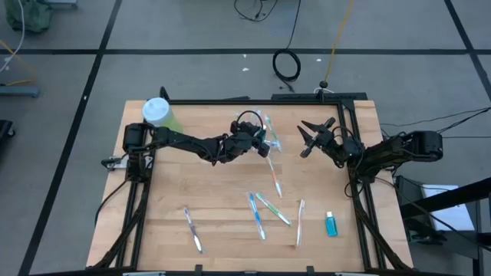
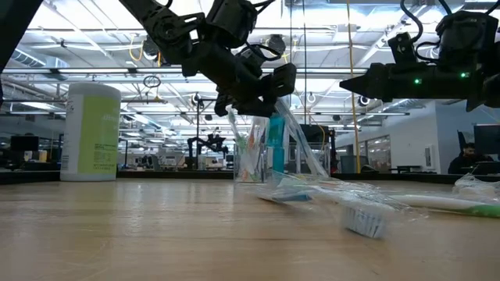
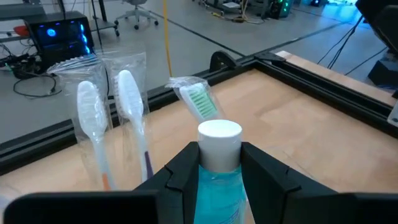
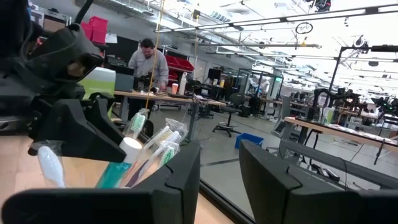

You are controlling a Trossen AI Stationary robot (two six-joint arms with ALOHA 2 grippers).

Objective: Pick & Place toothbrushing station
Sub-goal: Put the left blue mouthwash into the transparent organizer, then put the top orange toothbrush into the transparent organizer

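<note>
My left claw (image 3: 219,163) is clamped on a teal tube (image 3: 217,158) above the clear cup (image 2: 251,152). My right claw (image 1: 309,138) waits beside the cup, fingers apart and empty.

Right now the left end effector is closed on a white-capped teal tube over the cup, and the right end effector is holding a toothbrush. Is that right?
Not quite. The left end effector does grip the teal tube over the cup, but the right end effector holds nothing: the right wrist view shows its fingers apart with only empty space between them, and the high view shows it off to the side.
</note>
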